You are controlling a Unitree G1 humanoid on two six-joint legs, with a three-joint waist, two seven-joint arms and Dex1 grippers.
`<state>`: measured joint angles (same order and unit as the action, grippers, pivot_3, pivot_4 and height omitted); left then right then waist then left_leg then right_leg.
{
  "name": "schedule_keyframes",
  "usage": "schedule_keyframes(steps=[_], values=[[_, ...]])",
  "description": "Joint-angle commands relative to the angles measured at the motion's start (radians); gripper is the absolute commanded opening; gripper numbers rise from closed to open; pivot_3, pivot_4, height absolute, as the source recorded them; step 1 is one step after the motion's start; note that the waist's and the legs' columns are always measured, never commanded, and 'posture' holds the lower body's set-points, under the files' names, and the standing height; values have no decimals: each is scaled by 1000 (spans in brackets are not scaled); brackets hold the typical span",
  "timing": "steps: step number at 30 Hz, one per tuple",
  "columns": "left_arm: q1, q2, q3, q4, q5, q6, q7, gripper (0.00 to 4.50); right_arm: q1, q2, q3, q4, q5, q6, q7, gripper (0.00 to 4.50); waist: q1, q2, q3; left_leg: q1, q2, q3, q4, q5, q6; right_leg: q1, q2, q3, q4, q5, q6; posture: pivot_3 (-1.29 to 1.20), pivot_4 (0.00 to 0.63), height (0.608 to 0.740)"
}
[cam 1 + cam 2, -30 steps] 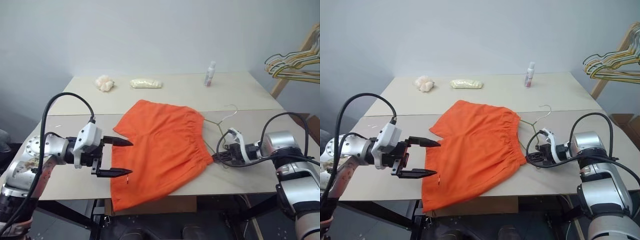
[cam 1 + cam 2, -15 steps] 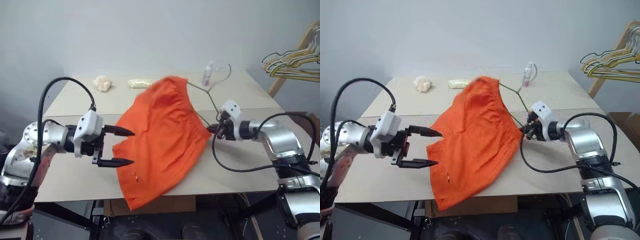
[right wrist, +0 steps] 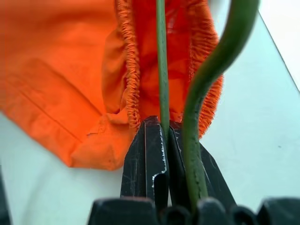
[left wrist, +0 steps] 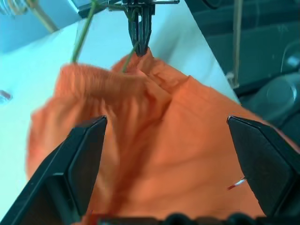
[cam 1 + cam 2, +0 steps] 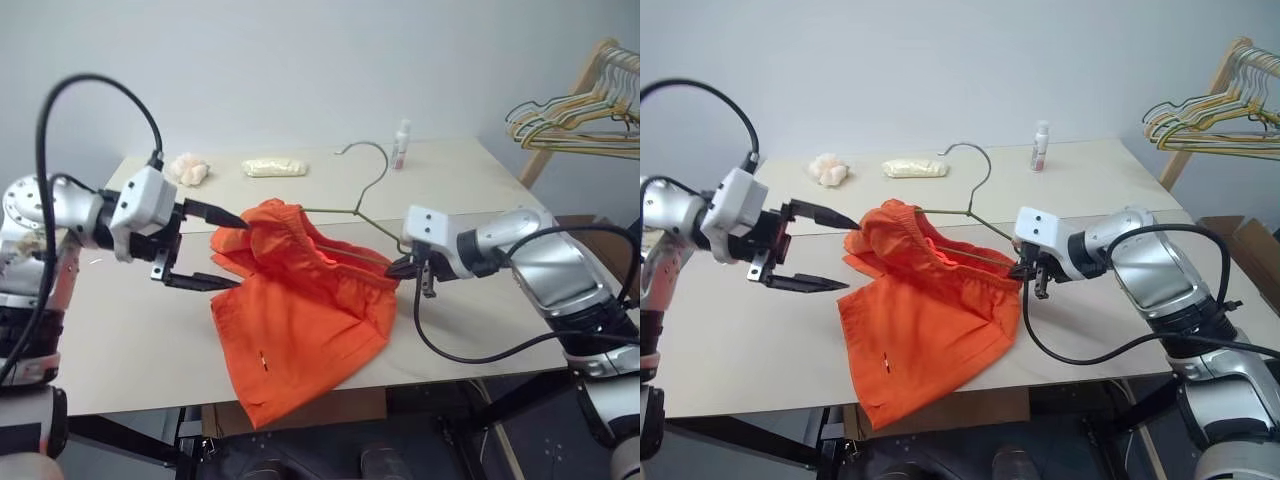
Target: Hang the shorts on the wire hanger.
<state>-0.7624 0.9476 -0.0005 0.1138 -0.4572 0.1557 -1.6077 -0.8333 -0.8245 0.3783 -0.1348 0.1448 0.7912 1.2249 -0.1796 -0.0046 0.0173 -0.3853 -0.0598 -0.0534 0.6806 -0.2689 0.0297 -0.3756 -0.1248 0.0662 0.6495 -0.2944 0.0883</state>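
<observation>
the pale tabletop (image 5: 470, 190) carries the bright orange cloth shorts (image 5: 300, 330), waistband partly threaded on the thin green wire hanger (image 5: 345, 205) (mid-hanging). right gripper (image 5: 400, 268) pinches its corner; left gripper (image 5: 205, 250) gapes wide, should next grab the waistband.

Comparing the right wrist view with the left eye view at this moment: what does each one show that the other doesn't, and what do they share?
Right wrist view: close up, the right gripper has its fingers shut on a wire of the wire hanger, right at the gathered waistband.

Left eye view: the left gripper open beside the shorts, the hanger's hook raised over the table, a small bottle, two pale bundles and a bunch of hangers.

Both: the orange shorts, the hanger and the right gripper.
</observation>
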Motion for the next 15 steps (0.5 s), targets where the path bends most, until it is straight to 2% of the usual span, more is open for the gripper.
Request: schedule_keyframes(steps=[1,5,9,11,15], values=[[-111,-35,-47,135,64,-97,-7,4450,-51,-4,11,-30,16,67,29,0,-5,0,0,0,0,0,0,0,0,1,0,0,0,0,0,-207,0,740],[-245,-111,-137,360,168,-217,-7,4450,-73,-9,40,-41,8,91,45,0,-10,0,0,1,0,0,1,0,0,1,0,-1,0,0,0,-216,0,740],[-334,-164,-263,524,212,-322,-7,4450,-91,-12,62,-43,2,101,51,0,-32,0,0,-3,-1,-1,2,0,0,-3,-1,-1,1,0,0,-225,0,740],[-375,-200,-301,604,237,-359,-7,4450,-99,-13,69,-45,1,107,51,0,-46,-1,0,-8,-2,-1,3,0,0,-10,-2,-1,11,0,0,-232,0,740],[-412,-200,-426,669,223,-416,-7,4450,-104,-13,73,-53,4,122,52,0,-76,-1,0,-13,-2,-1,5,0,0,-15,-2,-1,15,0,0,-237,0,740]])
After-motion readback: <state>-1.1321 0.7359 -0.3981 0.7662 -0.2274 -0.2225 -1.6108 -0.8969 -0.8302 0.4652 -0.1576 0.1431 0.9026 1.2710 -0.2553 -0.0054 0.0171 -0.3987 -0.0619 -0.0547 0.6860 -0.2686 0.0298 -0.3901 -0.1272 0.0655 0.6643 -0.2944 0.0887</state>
